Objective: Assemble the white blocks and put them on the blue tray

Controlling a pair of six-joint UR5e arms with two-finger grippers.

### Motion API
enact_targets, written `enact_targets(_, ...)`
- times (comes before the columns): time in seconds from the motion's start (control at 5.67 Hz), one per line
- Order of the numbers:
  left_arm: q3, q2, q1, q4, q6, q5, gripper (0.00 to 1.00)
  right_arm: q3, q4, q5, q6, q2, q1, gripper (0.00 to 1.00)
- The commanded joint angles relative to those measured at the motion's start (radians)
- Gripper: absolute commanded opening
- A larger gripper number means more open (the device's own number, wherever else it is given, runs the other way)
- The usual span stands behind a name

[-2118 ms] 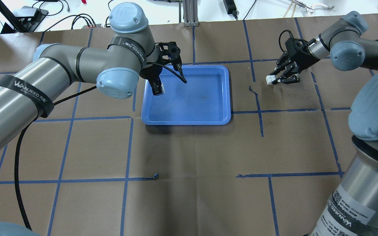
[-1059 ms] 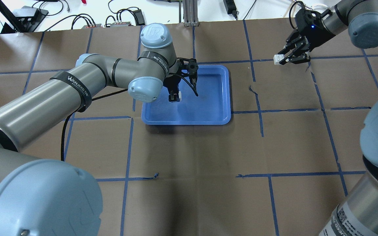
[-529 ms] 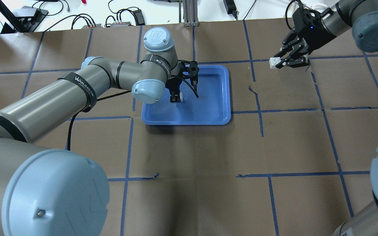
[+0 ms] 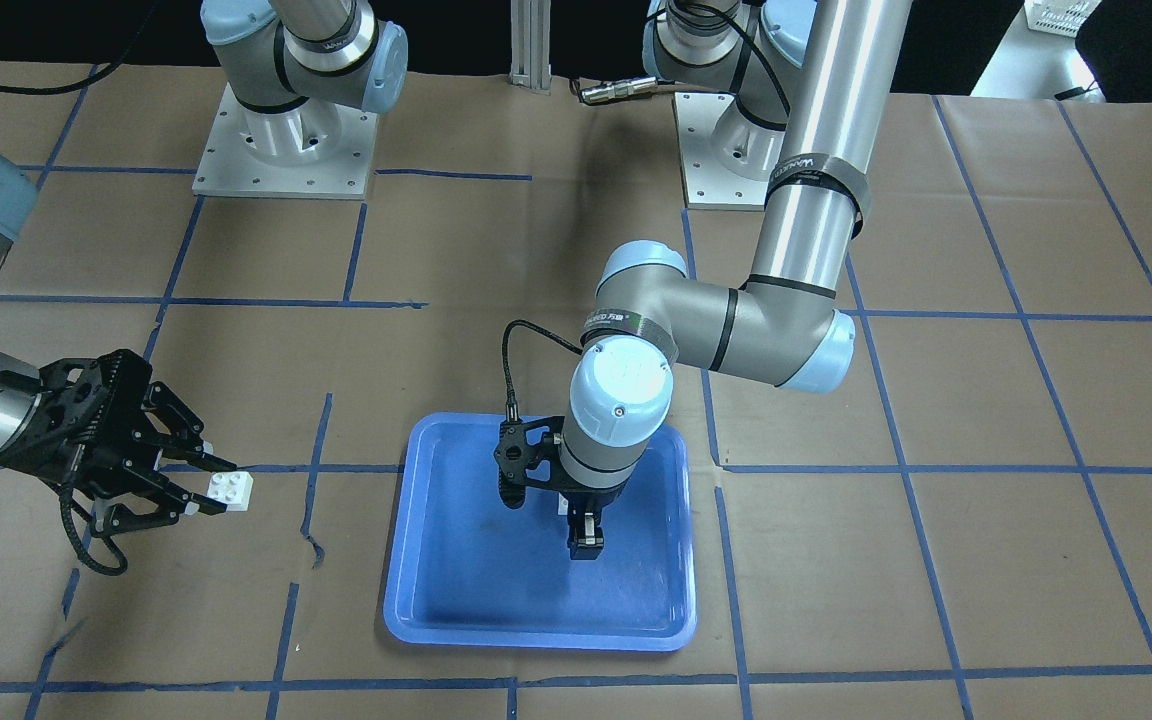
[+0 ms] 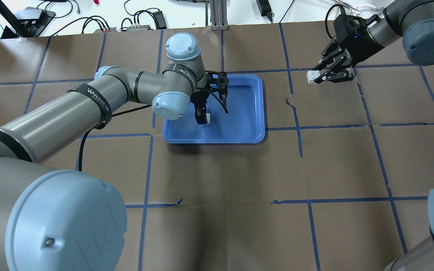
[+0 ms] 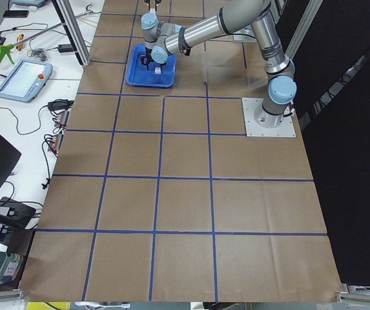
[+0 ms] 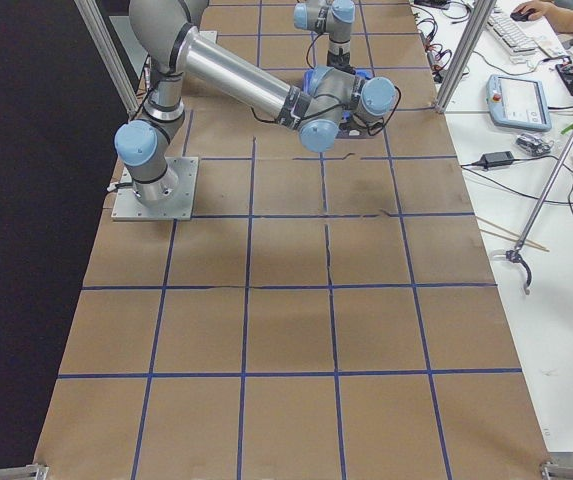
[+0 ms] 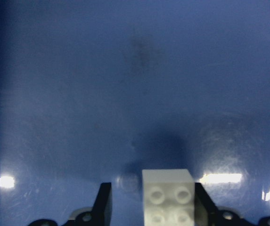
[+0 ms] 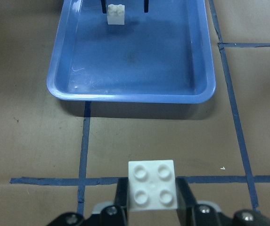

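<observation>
The blue tray (image 5: 239, 120) lies at mid-table. My left gripper (image 5: 203, 118) hangs low over its floor. In the left wrist view one white block (image 8: 167, 197) sits studs-up against one finger, with a gap to the other finger (image 8: 105, 202), so the jaws look open around it. The right wrist view shows that block (image 9: 115, 14) standing on the tray (image 9: 135, 70) between the two fingers. My right gripper (image 5: 317, 77) is shut on the second white block (image 5: 310, 76), held above the paper off the tray's right side, also seen in the front view (image 4: 233, 487).
Brown paper with blue tape lines (image 5: 296, 113) covers the table. Both arm bases (image 4: 281, 150) stand at the robot's side. Cables and tools (image 5: 89, 22) lie beyond the far edge. A teach pendant (image 6: 22, 81) lies on a side bench.
My left gripper moved from the tray's left part to its middle and sank to the floor with its block. My right gripper lifted its block, then drifted slightly left and down.
</observation>
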Motion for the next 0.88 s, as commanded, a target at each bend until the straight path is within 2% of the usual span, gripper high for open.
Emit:
enact_targets(0.0,0.002,0.0,-0.001,-0.005,0.0,0.001,0.82,0.001,0.0,0.001,0.0,0.004,0.0,0.27)
enact_targets(0.35,0.019,0.086,0.002,-0.076,-0.027,0.014,0.82,0.011,-0.011,0.006,0.004,0.008,0.014,0.27)
enact_targets(0.71,0.022,0.24,0.017,-0.203,-0.259,0.017,0.82,0.103,-0.266,0.009,0.186,0.026,0.099,0.27)
